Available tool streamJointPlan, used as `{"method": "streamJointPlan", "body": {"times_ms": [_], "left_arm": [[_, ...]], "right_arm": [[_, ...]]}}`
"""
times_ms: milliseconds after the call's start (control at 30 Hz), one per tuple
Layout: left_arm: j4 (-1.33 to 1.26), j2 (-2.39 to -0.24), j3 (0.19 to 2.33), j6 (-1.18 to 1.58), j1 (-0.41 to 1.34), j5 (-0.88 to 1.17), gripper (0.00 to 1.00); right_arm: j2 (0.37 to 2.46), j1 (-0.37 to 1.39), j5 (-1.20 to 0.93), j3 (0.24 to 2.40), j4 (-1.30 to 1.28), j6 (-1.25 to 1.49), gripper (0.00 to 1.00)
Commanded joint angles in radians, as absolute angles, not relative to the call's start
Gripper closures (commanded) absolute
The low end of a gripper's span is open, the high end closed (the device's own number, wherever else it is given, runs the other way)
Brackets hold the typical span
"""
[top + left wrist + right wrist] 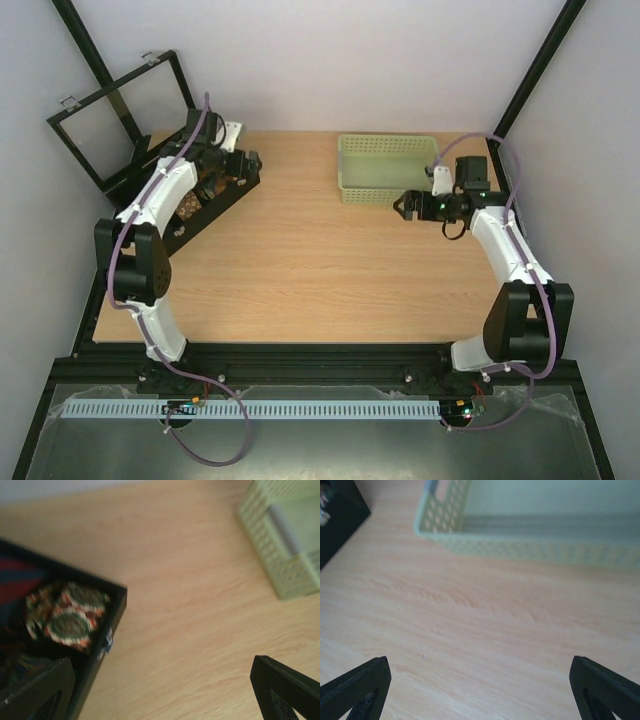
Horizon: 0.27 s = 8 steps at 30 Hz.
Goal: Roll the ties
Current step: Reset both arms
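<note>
Ties (67,615), patterned coils, perhaps two through the blur, inside the box (119,594) corner. Left gripper (160,702) nearer, spread empty just right of the box; right gripper (480,690), also spread empty, well apart from the box.

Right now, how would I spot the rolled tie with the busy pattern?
At the far left of the table lies a black box. In its corner sits the coil, speckled green, orange and white, unlike the red fabric beside it.

White walls (330,60) w/ wood table (300,270), even light.
</note>
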State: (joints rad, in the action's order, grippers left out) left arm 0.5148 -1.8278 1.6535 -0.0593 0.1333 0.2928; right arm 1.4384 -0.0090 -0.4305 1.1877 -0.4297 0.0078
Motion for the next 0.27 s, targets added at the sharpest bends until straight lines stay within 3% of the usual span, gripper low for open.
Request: {"method": "streamJointPlan", "body": {"times_ms": [0,233], "left_arm": [[0.479,-1.852,1.572,-0.003,0.137,0.277,0.01],[0.460,-1.820,1.495,0.031,0.136,0.203,0.01]], "right_arm": [[1.412,-0.009,-0.438,1.096,-0.396,-0.001,0.01],[1.442,-0.008,-0.486,1.073,-0.360,0.019,0.01]]}}
